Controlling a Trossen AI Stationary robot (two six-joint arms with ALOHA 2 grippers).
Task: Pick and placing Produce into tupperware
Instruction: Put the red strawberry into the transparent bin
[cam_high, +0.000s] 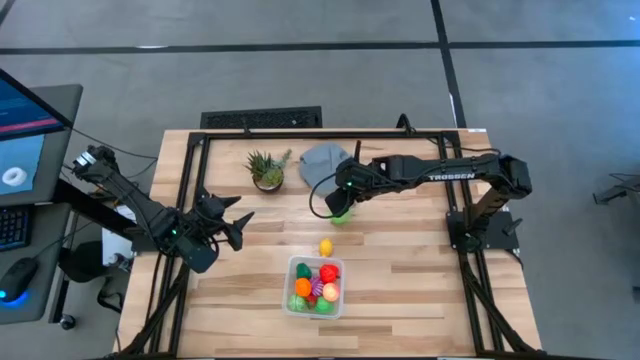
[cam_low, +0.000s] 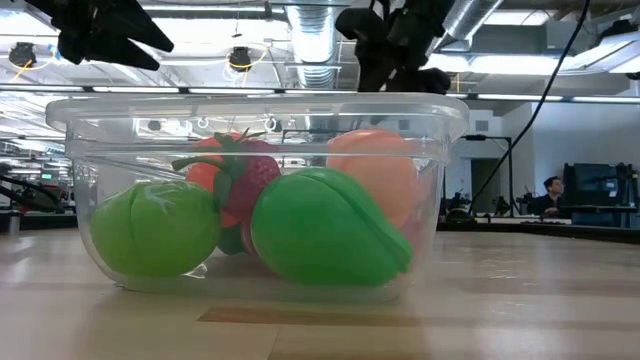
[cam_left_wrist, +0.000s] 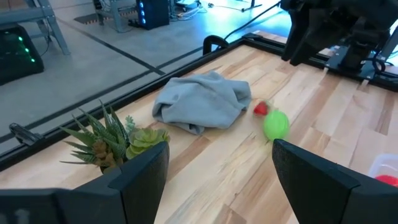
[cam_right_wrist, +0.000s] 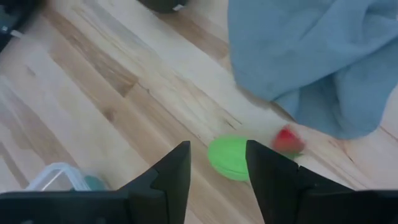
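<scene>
The clear tupperware (cam_high: 291, 290) stands near the table's front edge and holds several toy produce pieces: green (cam_low: 320, 230), red (cam_low: 245, 175) and orange (cam_low: 375, 170). A round green piece (cam_right_wrist: 227, 160) and a small red piece (cam_right_wrist: 287, 140) lie on the wood in front of the grey cloth (cam_high: 322, 162). A yellow piece (cam_high: 325, 247) lies just behind the tupperware. My right gripper (cam_right_wrist: 217, 149) hangs open above the green piece, clear of it. My left gripper (cam_left_wrist: 221, 186) waits open over the table's left side (cam_high: 232, 225), with nothing between its fingers.
A spiky green potted plant (cam_high: 267, 170) stands at the far left of the table, beside the grey cloth (cam_left_wrist: 202, 102). A black frame (cam_high: 300, 135) runs along the table's far edge and sides. The loose green, red and yellow pieces lie on the wood between the cloth and the tupperware (cam_right_wrist: 56, 175).
</scene>
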